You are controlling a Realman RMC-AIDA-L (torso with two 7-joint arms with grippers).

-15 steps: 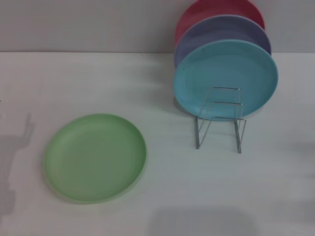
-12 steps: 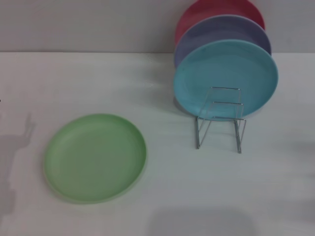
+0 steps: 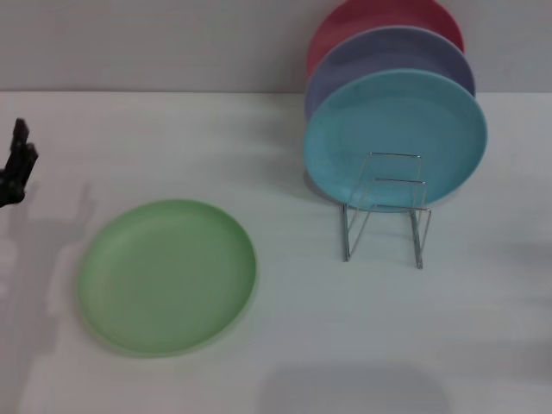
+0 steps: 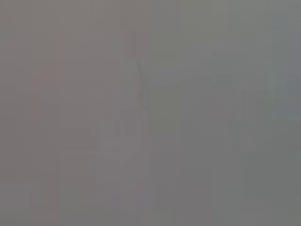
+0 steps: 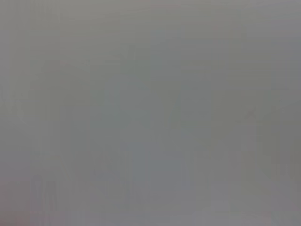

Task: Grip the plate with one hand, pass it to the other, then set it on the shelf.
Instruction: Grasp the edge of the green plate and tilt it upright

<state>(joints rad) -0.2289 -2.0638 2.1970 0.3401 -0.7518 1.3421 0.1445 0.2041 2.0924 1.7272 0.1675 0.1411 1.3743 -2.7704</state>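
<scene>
The left end effector (image 3: 15, 164), a slim all-black tool, shows only as a dark tip at the far left edge of the head view, well apart from the round, shallow, matte light green plate (image 3: 167, 276) and up-left of it. Whether its jaws stand wide or narrow I cannot tell, since too little of it is in sight; it holds nothing. The right end effector is not in sight, and neither wrist view shows anything to make out.

By my reading the task has barely begun. The green plate lies flat on the white bench (image 3: 302, 328), untouched, so the grip, the pass to the other arm and the placing are all left to do.

The small silver wire rack with upright rectangular loops (image 3: 385, 207) stands to the right of the green plate, well apart from it. Its front loops are bare. Behind them, farther from the green plate, a round light blue plate (image 3: 395, 129) stands on edge, with a lavender plate (image 3: 388, 52) behind that and a red plate (image 3: 379, 17) at the back.

The green plate has a plain, dull surface with no pattern, a low raised rim all round and a soft shadow under its near edge. It looks whole and clean, with nothing on it.
</scene>
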